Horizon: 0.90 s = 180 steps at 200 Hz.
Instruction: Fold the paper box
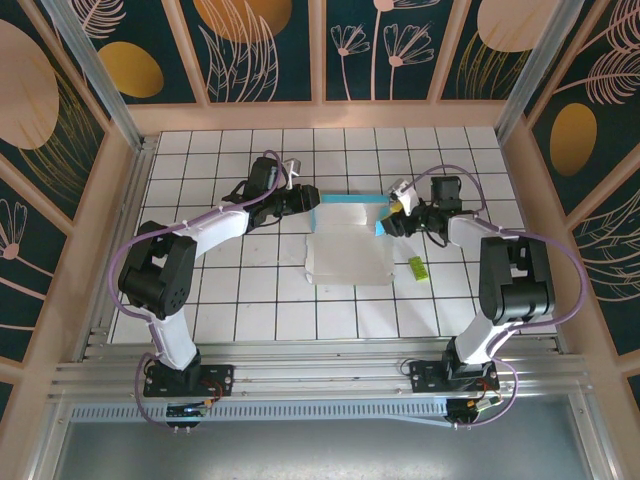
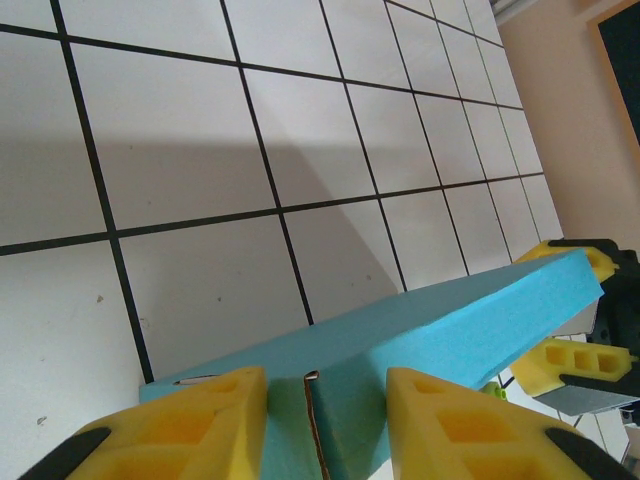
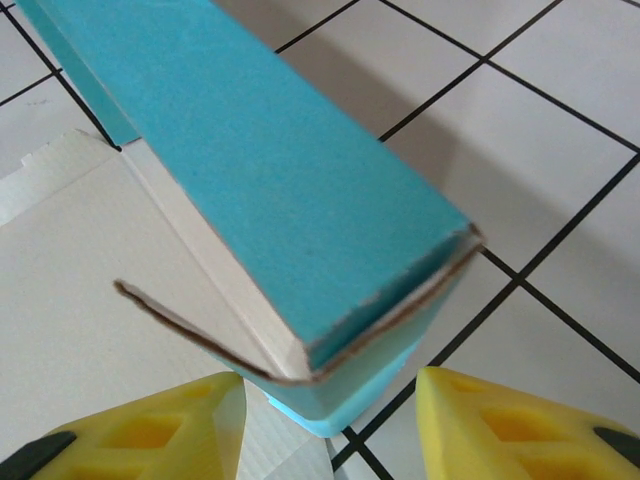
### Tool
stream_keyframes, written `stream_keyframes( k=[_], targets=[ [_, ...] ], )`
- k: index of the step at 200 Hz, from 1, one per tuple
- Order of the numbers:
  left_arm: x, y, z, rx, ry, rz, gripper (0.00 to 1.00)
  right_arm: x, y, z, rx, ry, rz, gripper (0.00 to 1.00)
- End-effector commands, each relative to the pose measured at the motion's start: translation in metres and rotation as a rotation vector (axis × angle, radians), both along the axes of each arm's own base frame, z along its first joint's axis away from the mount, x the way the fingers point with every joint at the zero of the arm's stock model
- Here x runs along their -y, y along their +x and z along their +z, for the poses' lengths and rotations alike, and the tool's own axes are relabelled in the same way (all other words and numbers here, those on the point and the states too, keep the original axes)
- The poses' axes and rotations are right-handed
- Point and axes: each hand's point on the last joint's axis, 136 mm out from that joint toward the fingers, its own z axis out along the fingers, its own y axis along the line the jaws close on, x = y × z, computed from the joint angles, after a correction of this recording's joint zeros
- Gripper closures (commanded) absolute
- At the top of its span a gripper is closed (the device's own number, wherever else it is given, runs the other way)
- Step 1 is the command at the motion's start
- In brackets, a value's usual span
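Left gripper [image 2: 325, 385]: clamped on the left end of the box's [image 1: 347, 255] far wall.
Right gripper [image 3: 328, 390]: jaws apart, straddling the wall's right end.
Box: mid-table, base flat, white side up.
Done: far wall raised, blue outward.
To do: apparently the remaining walls and flaps.
Nearby: yellow-green piece [image 1: 417, 266], right of box, apart, not in the way.
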Motion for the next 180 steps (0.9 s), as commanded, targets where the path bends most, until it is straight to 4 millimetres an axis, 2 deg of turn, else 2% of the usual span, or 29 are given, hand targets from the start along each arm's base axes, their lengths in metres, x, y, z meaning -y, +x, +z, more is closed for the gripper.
stream_keyframes(
  k=[1,56,99,119,137,164,180],
  targets=[
    [0.003,-0.006,-0.011,-0.034,0.027,-0.022,0.65,-0.008,0.008,0.002,0.016,0.003,-0.003,0.54],
    [0.003,-0.007,-0.012,-0.035,0.028,-0.022,0.65,-0.016,0.023,-0.007,0.024,-0.021,-0.101,0.65],
    [0.003,-0.007,-0.011,-0.033,0.027,-0.024,0.65,-0.012,0.038,-0.018,0.001,-0.072,-0.25,0.81],
    [0.003,-0.007,-0.011,-0.033,0.028,-0.023,0.65,-0.003,0.047,-0.028,-0.007,-0.156,-0.369,0.79],
    [0.003,-0.007,-0.011,-0.035,0.026,-0.025,0.65,-0.004,0.049,-0.035,-0.003,-0.215,-0.409,0.74],
    [0.003,-0.007,-0.011,-0.033,0.026,-0.026,0.65,-0.006,0.051,-0.043,-0.011,-0.234,-0.418,0.75],
    [0.003,-0.006,-0.01,-0.032,0.025,-0.022,0.65,-0.006,0.051,-0.049,-0.027,-0.242,-0.419,0.8]
  ],
)
